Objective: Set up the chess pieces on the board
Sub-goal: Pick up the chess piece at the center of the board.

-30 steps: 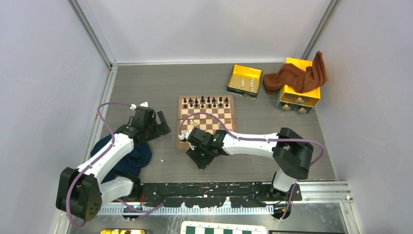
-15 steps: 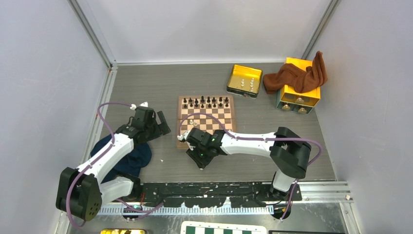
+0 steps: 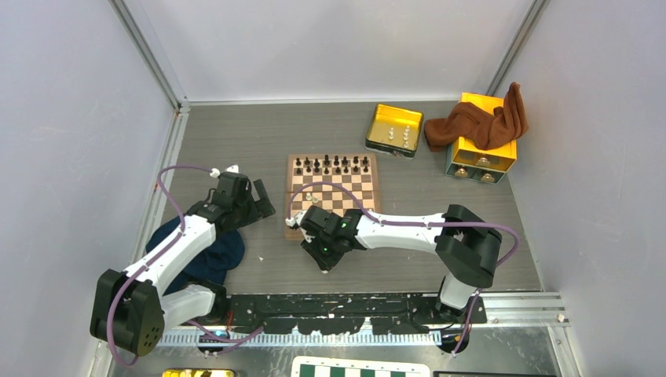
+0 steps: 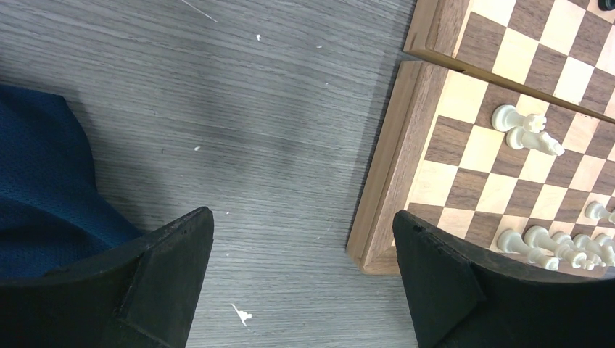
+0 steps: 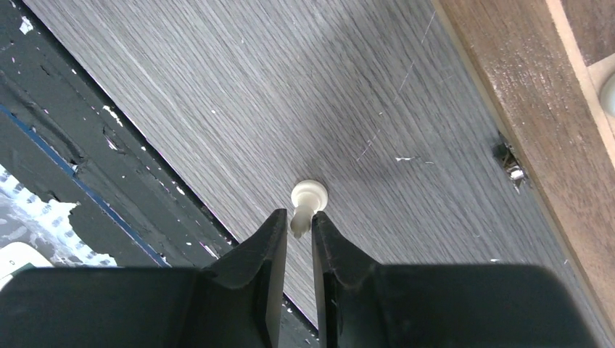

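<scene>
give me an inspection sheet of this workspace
surface: grey wood-grain table, white specks
job's things: wooden chessboard; dark pieces on its far rows; white pieces on its near half; one white piece off the board
clutter: yellow tin with pieces inside; yellow box draped with a brown cloth; blue cloth beneath the left arm
end effectors: left end effector open, empty, beside the board; right end effector shut on that white piece
cables: purple cables along both arms, one arching over the board
surroundings: pale walls; green-and-white checkered board at the near edge
</scene>
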Controlling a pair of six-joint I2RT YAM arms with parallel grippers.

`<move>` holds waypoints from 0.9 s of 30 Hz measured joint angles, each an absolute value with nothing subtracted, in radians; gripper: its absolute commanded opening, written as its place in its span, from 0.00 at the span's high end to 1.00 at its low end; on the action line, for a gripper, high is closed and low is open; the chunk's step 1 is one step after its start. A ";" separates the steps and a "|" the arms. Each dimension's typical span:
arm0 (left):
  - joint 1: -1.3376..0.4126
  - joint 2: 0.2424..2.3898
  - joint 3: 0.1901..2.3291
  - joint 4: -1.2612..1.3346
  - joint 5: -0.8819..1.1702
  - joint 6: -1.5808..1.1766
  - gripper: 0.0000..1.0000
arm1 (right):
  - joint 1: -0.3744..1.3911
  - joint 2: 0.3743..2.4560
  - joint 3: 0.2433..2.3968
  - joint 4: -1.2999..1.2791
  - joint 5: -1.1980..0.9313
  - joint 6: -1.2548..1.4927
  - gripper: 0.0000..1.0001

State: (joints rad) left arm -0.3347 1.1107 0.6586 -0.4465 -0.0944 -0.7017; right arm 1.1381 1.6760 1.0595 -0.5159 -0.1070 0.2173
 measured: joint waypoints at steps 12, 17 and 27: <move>-0.335 1.111 0.646 -0.446 -0.094 -0.702 0.06 | 1.138 1.676 1.060 -0.515 -0.115 0.224 0.90; -0.335 1.111 0.645 -0.446 -0.095 -0.702 0.06 | 1.140 1.676 1.060 -0.515 -0.114 0.224 0.92; -0.335 1.112 0.645 -0.447 -0.113 -0.706 0.06 | 1.143 1.676 1.106 -0.562 -0.097 0.209 0.93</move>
State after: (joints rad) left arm -0.3347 1.1122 0.6449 -0.4465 -0.1127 -0.7059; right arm 1.1435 1.6760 1.1057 -0.5625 -0.0975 0.2089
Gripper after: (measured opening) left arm 0.944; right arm 0.177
